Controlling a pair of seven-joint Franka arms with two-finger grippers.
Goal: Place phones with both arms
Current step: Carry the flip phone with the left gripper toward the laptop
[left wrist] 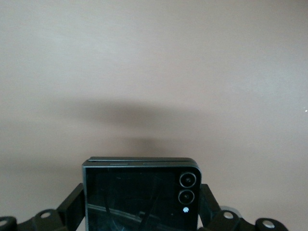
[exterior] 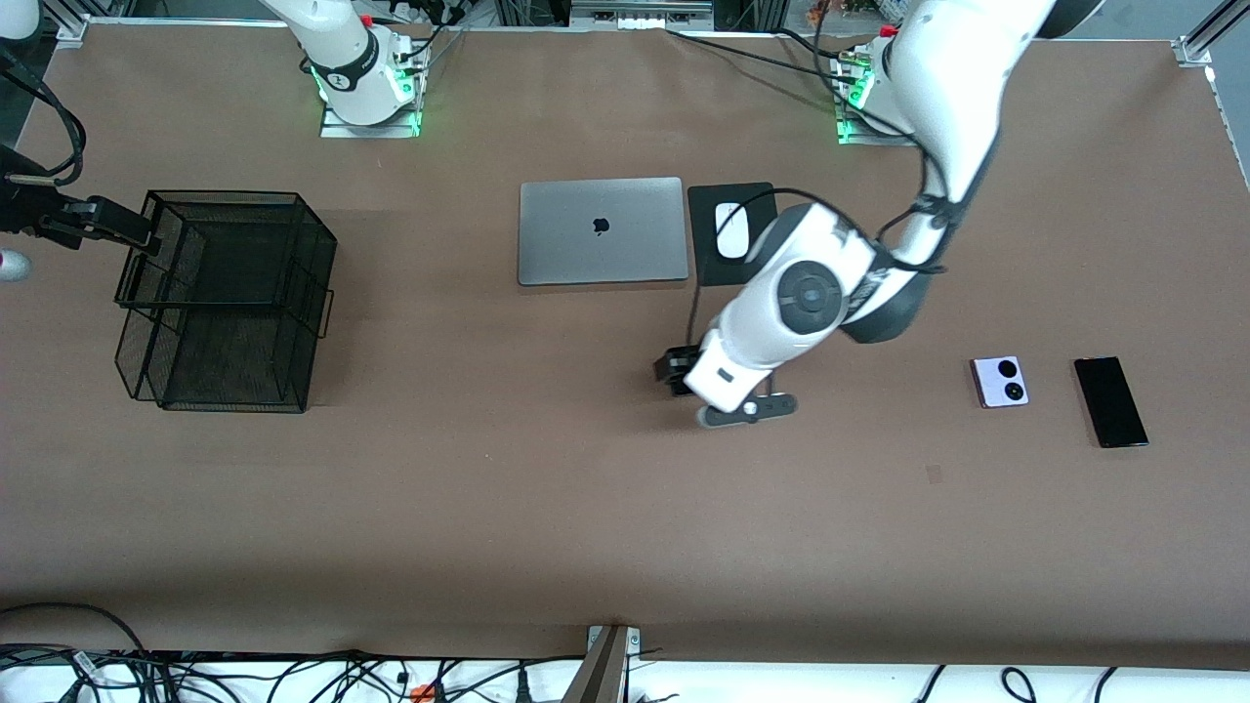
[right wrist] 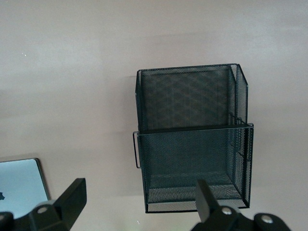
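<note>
black flip phone (left wrist: pixel 142 197) is clamped between the left gripper (exterior: pixel 674 374) fingers over bare table, nearer than the laptop (exterior: pixel 601 230). right gripper (right wrist: pixel 139 204), fingers spread, is held over the mesh basket (exterior: pixel 225 298).

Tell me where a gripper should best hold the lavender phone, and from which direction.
Probably from straight above, fingers closing on two opposite edges. The lavender phone lies flat, lenses up, apart from the long black phone, so every edge seems reachable.
</note>
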